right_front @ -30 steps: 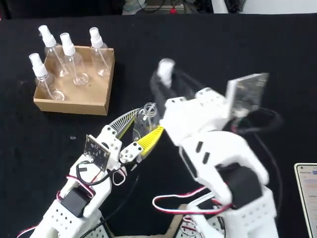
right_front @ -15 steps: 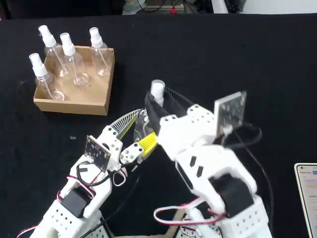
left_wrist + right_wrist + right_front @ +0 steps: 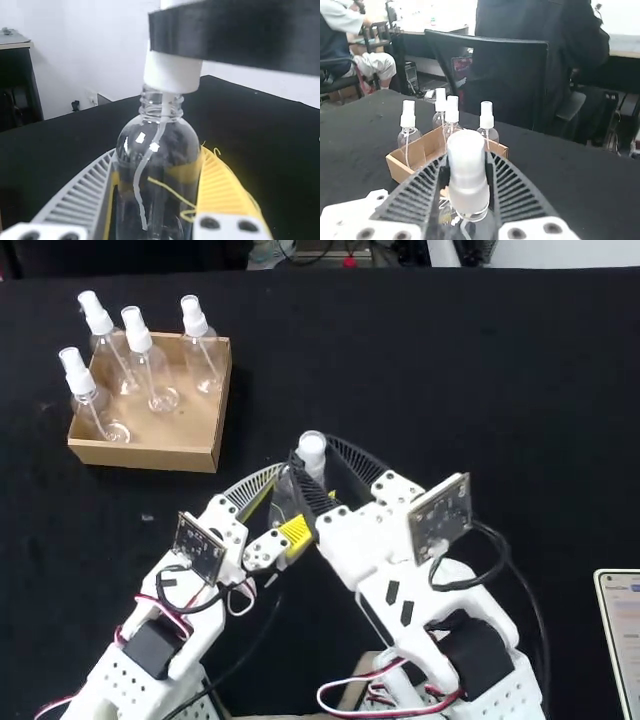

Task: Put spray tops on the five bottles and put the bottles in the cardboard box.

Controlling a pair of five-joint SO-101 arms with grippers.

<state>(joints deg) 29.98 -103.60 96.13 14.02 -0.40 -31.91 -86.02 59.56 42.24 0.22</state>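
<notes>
My left gripper (image 3: 290,496) is shut on a clear bottle (image 3: 287,490), which stands upright between its grey and yellow fingers (image 3: 220,185). My right gripper (image 3: 312,458), with black ribbed fingers (image 3: 345,455), is shut on a white spray top (image 3: 311,448) right over the bottle's neck. In the left wrist view the spray top (image 3: 172,75) rests at the open neck of the bottle (image 3: 155,160), with its tube hanging inside. The right wrist view has the spray top (image 3: 466,172) between the black fingers, the bottle's rim just under it.
A cardboard box (image 3: 150,445) sits at the far left of the black table, holding several capped bottles (image 3: 140,355). The box (image 3: 422,150) lies beyond the right gripper. A phone (image 3: 620,630) lies at the right edge.
The right arm has swung left and down, carrying the spray top from above and right of the bottle onto its neck. The left arm has stayed put with the bottle.
</notes>
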